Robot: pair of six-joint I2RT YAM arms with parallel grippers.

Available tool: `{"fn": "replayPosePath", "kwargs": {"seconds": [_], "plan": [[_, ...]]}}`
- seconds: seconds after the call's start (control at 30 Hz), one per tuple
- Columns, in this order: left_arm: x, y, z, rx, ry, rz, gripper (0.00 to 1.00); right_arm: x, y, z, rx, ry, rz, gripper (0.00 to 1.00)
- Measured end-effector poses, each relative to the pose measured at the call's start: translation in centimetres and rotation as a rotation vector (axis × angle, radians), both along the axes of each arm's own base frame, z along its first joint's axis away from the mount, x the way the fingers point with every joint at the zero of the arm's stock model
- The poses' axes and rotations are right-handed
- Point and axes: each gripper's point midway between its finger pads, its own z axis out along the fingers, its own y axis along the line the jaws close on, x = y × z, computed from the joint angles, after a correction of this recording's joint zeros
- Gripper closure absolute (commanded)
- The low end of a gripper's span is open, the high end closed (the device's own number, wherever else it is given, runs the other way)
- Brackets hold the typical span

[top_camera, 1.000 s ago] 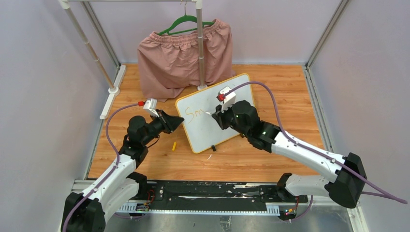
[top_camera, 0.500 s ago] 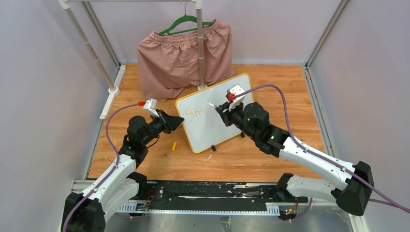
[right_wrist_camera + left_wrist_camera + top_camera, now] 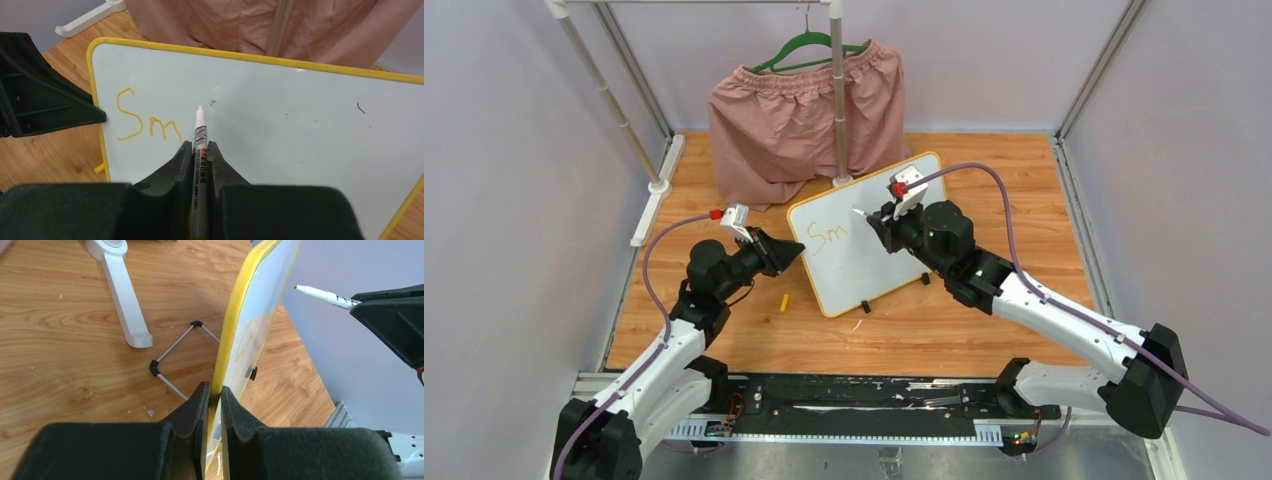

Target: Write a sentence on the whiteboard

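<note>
Whiteboard (image 3: 300,125): edge clamped in our left gripper (image 3: 212,390), steadied for writing. Marker (image 3: 199,125): pinched in our right gripper (image 3: 200,147), tip ahead, just clear of the surface beside the sentence (image 3: 150,122), so far "Sm"

Wooden table (image 3: 824,345), whiteboard (image 3: 844,270) standing on it, small yellow piece (image 3: 785,300) beside, white rack foot (image 3: 656,192) left

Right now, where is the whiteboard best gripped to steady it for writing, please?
Pinch the whiteboard by the yellow frame on its left edge, coming in edge-on from the left, as the left gripper does: the board is thin there, leaving its face clear for the marker.
</note>
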Motion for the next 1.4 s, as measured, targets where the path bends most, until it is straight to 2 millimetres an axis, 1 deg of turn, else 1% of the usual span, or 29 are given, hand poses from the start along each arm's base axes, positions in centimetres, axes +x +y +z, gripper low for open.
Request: {"fn": "replayPosePath", "kwargs": {"seconds": [0.13, 0.33, 0.8, 1.1, 1.4], "plan": [[0.0, 0.0, -0.1, 0.001, 0.002, 0.000, 1.00, 0.1, 0.3, 0.3, 0.026, -0.018, 0.006, 1.00], [0.0, 0.0, -0.1, 0.000, 0.000, 0.001, 1.00, 0.1, 0.4, 0.0, 0.033, -0.013, 0.005, 1.00], [0.0, 0.0, -0.1, 0.000, -0.001, 0.000, 1.00, 0.2, 1.1, -2.7, -0.036, 0.054, 0.030, 1.00], [0.0, 0.0, -0.1, 0.000, -0.001, 0.000, 1.00, -0.1, 1.6, -2.5, -0.027, 0.057, 0.055, 1.00], [0.0, 0.0, -0.1, 0.000, -0.001, 0.000, 1.00, -0.1, 1.6, -2.4, -0.021, 0.059, 0.055, 1.00]]}}
